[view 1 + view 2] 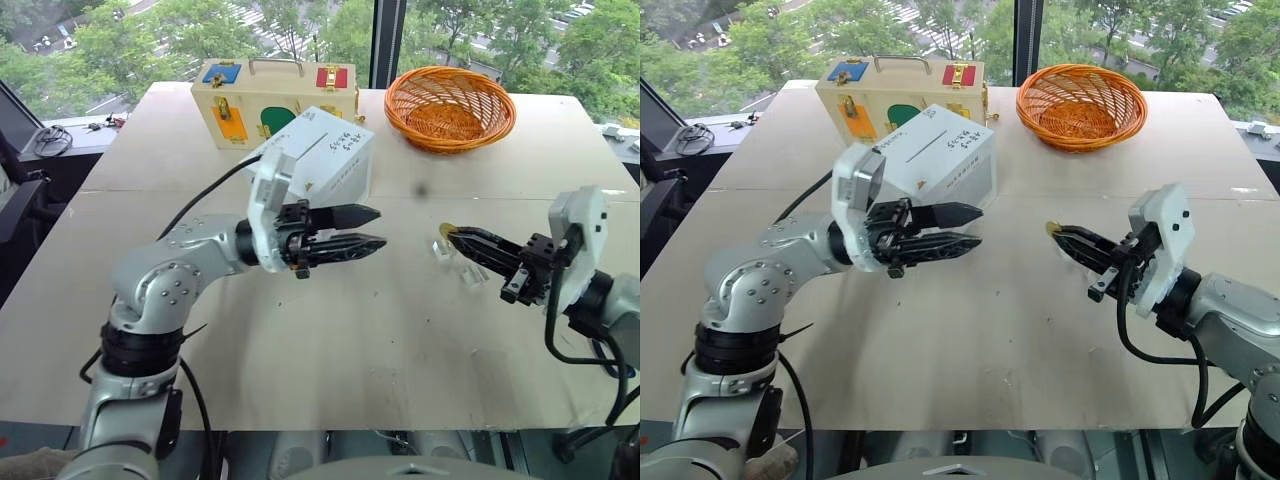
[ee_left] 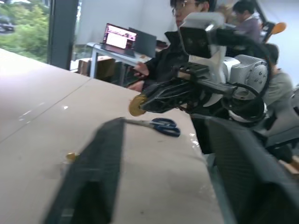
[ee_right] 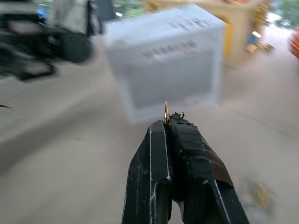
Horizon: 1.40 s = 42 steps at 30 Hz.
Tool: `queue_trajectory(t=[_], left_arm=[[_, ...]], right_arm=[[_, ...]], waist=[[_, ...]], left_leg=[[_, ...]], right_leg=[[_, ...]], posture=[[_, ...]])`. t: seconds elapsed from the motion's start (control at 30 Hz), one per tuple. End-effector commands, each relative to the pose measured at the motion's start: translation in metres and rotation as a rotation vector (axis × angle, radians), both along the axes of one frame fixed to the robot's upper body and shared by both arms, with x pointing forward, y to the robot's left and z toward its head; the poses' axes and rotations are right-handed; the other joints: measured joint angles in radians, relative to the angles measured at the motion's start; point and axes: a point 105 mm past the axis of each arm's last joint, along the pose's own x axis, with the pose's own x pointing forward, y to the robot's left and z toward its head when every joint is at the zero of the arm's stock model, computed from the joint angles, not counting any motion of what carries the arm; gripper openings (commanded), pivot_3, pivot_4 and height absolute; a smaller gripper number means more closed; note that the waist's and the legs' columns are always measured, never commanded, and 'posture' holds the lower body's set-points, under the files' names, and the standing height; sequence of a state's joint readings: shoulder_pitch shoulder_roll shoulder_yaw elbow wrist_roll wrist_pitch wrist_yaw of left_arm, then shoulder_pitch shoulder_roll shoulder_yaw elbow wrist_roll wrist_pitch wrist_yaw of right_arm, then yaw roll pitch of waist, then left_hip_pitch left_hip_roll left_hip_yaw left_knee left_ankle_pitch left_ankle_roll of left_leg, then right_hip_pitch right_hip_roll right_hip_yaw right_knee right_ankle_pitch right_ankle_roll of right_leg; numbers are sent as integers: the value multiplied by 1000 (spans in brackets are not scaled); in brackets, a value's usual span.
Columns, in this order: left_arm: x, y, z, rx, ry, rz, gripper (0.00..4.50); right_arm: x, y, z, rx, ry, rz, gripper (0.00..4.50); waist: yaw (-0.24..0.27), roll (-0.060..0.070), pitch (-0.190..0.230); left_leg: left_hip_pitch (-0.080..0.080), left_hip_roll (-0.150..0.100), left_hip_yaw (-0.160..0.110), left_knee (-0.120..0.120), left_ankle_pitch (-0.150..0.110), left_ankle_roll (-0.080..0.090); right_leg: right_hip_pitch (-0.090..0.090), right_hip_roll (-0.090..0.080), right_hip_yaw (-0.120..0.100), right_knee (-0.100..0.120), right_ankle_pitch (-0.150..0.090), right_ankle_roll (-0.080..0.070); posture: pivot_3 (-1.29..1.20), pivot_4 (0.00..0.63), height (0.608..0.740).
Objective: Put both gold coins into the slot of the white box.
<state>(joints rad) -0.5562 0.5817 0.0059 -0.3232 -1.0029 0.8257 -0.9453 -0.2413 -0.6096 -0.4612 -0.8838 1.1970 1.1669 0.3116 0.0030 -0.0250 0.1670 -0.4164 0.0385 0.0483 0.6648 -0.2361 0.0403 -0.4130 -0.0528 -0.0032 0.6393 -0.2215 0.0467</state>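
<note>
Coin (image 2: 137, 105), flat gold disc, sits pinched in right gripper (image 1: 452, 237).

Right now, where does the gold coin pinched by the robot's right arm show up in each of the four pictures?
Left eye view: gold coin at the right end effector tip, right of centre.
Right eye view: coin just right of centre.
Left wrist view: coin near the middle, above the scissors.
Right wrist view: coin edge-on at centre, before the white box.
Shared landmark: the right gripper's black fingertips.
</note>
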Motion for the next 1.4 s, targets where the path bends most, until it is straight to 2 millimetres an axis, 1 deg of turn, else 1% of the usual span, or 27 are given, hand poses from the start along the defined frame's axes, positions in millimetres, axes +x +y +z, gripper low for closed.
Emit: queue_trajectory(t=[0.03, 0.1, 0.17, 0.4, 0.67, 0.7, 0.77, 0.8, 1.03, 1.17, 1.33, 1.4], left_arm=[[-3, -9, 8, -10, -19, -72, 2753], [-1, -13, 10, -14, -30, -85, 2336], [0, -15, 11, -16, -40, -94, 1532], [-3, -20, 14, -21, -50, -123, 1532], [-4, -21, 14, -31, -61, -130, 1532], [-4, -21, 14, -33, -61, -130, 998], [-5, -21, 15, -38, -62, -132, 438], [-5, -21, 15, -45, -60, -136, 74], [-9, -20, 16, -66, -48, -163, 74], [-11, -18, 16, -72, -37, -175, 74], [-10, -16, 18, -91, -7, -180, 74], [-10, -12, 20, -102, 13, -175, 0]], right_arm=[[-12, 16, 18, 27, -51, 102, 0], [-14, 21, 22, 28, -58, 128, 0], [-17, 26, 26, 27, -62, 152, 0], [-21, 33, 32, 26, -63, 182, 0], [-21, 36, 33, 25, -61, 192, 0], [-21, 37, 33, 25, -61, 194, 0], [-22, 38, 33, 27, -57, 202, 0], [-23, 39, 32, 26, -52, 208, 0], [-32, 43, 26, 37, -16, 252, 0], [-36, 44, 26, 51, -7, 269, 0], [-36, 41, 26, 64, -5, 272, 0], [-31, 36, 31, 92, -24, 245, 635]], waist=[[0, 0, 0], [0, 0, 0], [0, -1, 1], [0, -2, 1], [5, -2, 1], [5, -2, 1], [8, -2, 1], [8, -2, 1], [9, -2, 1], [9, -2, 2], [10, -2, 2], [9, -2, 2]], left_leg=[[0, 0, 0, 0, 0, 0], [0, 0, 0, 0, 0, 0], [-1, 0, 0, 0, 0, 0], [-1, 0, 0, 0, 0, 0], [-1, 0, 0, 0, 0, 0], [-1, 0, 0, 0, 0, 0], [-1, 0, 0, 0, 0, 0], [-1, 0, 0, 0, 0, 0], [-1, 1, 0, 0, 0, 0], [-1, 1, 0, 0, 0, 0], [-1, 1, 0, 0, 0, 0], [-1, 1, 0, 0, 0, 0]], right_leg=[[0, 0, 0, 0, 0, 0], [0, 0, 0, 0, 0, 0], [0, 0, 0, 0, 0, 0], [0, -1, 0, -1, 0, -1], [0, -1, 0, -1, 0, -1], [0, -1, 0, -1, 0, -1], [0, -1, 0, -1, 0, -1], [0, -1, 0, -1, 0, -1], [0, -1, 0, -1, 0, -1], [0, -1, 0, -1, 0, 0], [0, -1, 0, -1, 0, 0], [0, -1, 0, -1, 0, 0]], posture=[[0, 150, 740], [0, 150, 740], [0, 150, 740], [0, 150, 740], [0, 150, 740], [0, 150, 740], [0, 150, 740], [0, 150, 740], [0, 150, 740], [0, 150, 740], [0, 150, 740], [0, 150, 740]])
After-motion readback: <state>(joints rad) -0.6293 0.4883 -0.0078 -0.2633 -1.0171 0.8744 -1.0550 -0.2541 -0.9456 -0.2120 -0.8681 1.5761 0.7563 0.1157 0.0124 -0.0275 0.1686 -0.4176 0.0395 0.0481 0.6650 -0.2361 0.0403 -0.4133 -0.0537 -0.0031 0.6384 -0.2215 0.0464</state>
